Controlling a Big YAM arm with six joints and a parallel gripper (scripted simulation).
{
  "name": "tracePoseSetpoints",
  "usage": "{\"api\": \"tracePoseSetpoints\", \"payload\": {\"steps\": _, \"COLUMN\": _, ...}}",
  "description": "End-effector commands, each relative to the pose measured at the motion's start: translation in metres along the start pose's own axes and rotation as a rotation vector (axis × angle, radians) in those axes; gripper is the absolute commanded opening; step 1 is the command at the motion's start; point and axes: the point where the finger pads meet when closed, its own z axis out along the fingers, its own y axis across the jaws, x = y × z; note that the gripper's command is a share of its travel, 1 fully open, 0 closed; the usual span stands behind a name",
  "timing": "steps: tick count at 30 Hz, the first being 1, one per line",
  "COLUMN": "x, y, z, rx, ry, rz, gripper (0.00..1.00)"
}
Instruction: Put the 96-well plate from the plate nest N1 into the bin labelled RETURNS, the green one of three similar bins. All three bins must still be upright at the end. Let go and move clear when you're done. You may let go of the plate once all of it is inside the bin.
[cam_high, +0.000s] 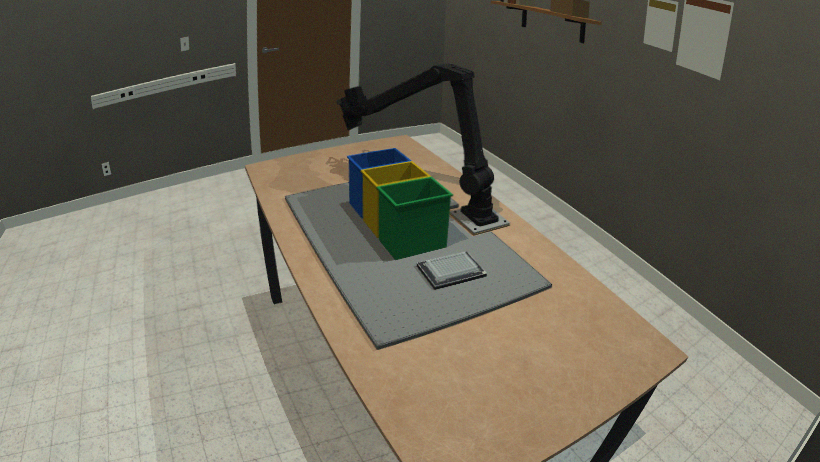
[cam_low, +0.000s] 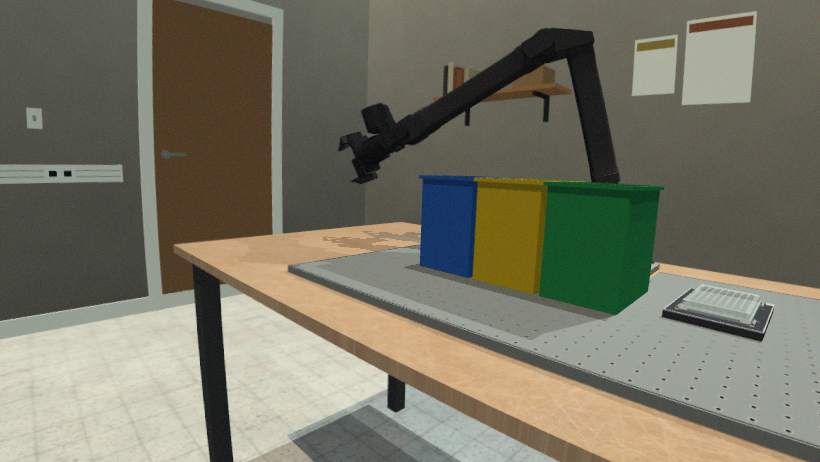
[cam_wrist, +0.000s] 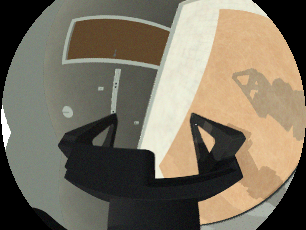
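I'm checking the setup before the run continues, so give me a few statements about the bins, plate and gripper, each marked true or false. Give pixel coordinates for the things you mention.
1. The 96-well plate (cam_high: 452, 266) (cam_low: 720, 302) sits in the plate nest (cam_high: 437, 284) (cam_low: 711, 328). True.
2. The blue bin (cam_high: 355, 184) (cam_low: 447, 226) stands between the other two. False: the yellow bin (cam_high: 370, 203) (cam_low: 507, 236) does.
3. The green bin (cam_high: 416, 226) (cam_low: 585, 246) is the one nearest the plate. True.
4. The gripper (cam_high: 346, 117) (cam_low: 348, 161) (cam_wrist: 154, 117) is closed on the plate. False: it is open, away from the plate.
5. One bin has tipped over. False: all three are upright.
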Motion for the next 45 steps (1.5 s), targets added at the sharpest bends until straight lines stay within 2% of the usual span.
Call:
{"api": "tracePoseSetpoints", "payload": {"steps": 1, "x": -0.002, "y": 0.008, "z": -0.002, "rx": -0.013, "ry": -0.002, "rz": 0.006, "gripper": 1.00}}
{"api": "tracePoseSetpoints", "payload": {"steps": 17, "x": -0.002, "y": 0.008, "z": -0.002, "rx": -0.013, "ry": -0.002, "rz": 0.006, "gripper": 1.00}}
{"api": "tracePoseSetpoints", "payload": {"steps": 18, "x": 0.002, "y": 0.022, "z": -0.012, "rx": -0.024, "ry": 0.032, "rz": -0.021, "gripper": 1.00}}
{"api": "tracePoseSetpoints", "payload": {"steps": 21, "x": 0.019, "y": 0.020, "z": -0.022, "rx": -0.011, "ry": 0.113, "rz": -0.084, "gripper": 1.00}}
{"api": "tracePoseSetpoints", "payload": {"steps": 27, "x": 0.043, "y": 0.025, "z": -0.037, "rx": -0.009, "ry": 0.107, "rz": -0.065, "gripper": 1.00}}
{"api": "tracePoseSetpoints", "payload": {"steps": 30, "x": 0.055, "y": 0.044, "z": -0.044, "rx": -0.034, "ry": 0.104, "rz": -0.047, "gripper": 1.00}}
{"api": "tracePoseSetpoints", "payload": {"steps": 32, "x": 0.064, "y": 0.039, "z": -0.050, "rx": -0.019, "ry": 0.161, "rz": -0.116, "gripper": 1.00}}
{"api": "tracePoseSetpoints", "payload": {"steps": 34, "x": 0.064, "y": 0.039, "z": -0.050, "rx": -0.019, "ry": 0.161, "rz": -0.116, "gripper": 1.00}}
{"api": "tracePoseSetpoints", "payload": {"steps": 35, "x": 0.054, "y": 0.042, "z": -0.046, "rx": -0.015, "ry": 0.165, "rz": -0.127, "gripper": 1.00}}
{"api": "tracePoseSetpoints", "payload": {"steps": 36, "x": 0.057, "y": 0.050, "z": -0.049, "rx": -0.022, "ry": 0.189, "rz": -0.143, "gripper": 1.00}}
{"api": "tracePoseSetpoints", "payload": {"steps": 39, "x": 0.084, "y": 0.028, "z": -0.065, "rx": 0.007, "ry": 0.208, "rz": -0.167, "gripper": 1.00}}
{"api": "tracePoseSetpoints", "payload": {"steps": 45, "x": 0.109, "y": 0.026, "z": -0.082, "rx": 0.012, "ry": 0.209, "rz": -0.146, "gripper": 1.00}}
